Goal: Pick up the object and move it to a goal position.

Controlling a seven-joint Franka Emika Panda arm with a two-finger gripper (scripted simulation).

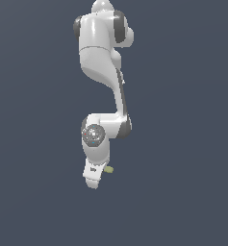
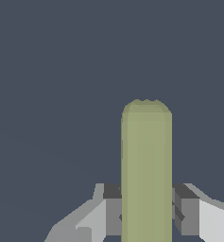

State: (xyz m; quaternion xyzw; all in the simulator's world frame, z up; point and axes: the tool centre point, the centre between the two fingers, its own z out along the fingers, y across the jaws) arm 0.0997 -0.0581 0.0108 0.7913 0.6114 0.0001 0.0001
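The object (image 2: pixel 146 170) is an olive-yellow stick that fills the middle of the wrist view, pressed between the two dark finger pads (image 2: pixel 112 208). My gripper (image 2: pixel 146 210) is shut on it. In the exterior view only a short yellow end of the object (image 1: pixel 109 169) pokes out to the exterior view's right of the white gripper (image 1: pixel 95 177), which hangs low under the folded arm. The fingertips themselves are hidden by the hand in that view.
A plain dark grey-blue surface (image 1: pixel 183 144) fills both views. No other objects, containers or edges show.
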